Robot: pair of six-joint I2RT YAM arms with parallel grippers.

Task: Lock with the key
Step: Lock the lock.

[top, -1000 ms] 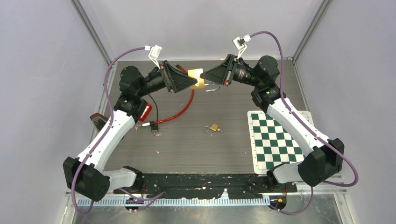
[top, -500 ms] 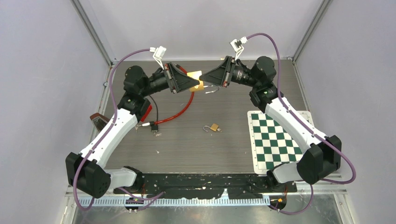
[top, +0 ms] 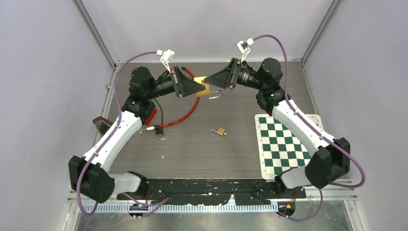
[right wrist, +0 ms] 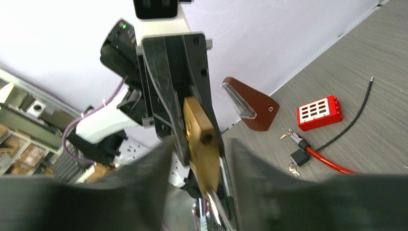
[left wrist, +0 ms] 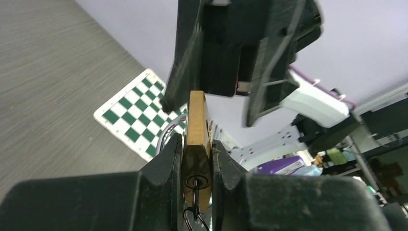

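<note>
The dark wood-grain counter carries everything, and over its far middle the left arm and right arm reach inward until their tips nearly meet in the air. A green-and-white checkered mat lies flat at the right side. A red cable curves across the left-centre and ends in a black lock body near the left arm. The left tool is clamped on the large brass padlock — its two dark fingers press against the two broad faces of the lower body, with the keyhole between them facing the left wrist camera and thin dark loops hanging under it. The right tool stands spread around the padlock's other end: in its own wrist view its blurred fingers sit either side of the brass with space showing. In the left wrist view one finger is close beside the upper edge while the other stands well clear — no grip. The padlock hangs off the counter between the two tools, its silver shackle pointing toward the near right. A brown wedge-shaped piece and a red block rest near the left edge. A small brass padlock with its shackle swung open lies mid-counter, well apart from the tools, and small keys lie beside the cable's end
</note>
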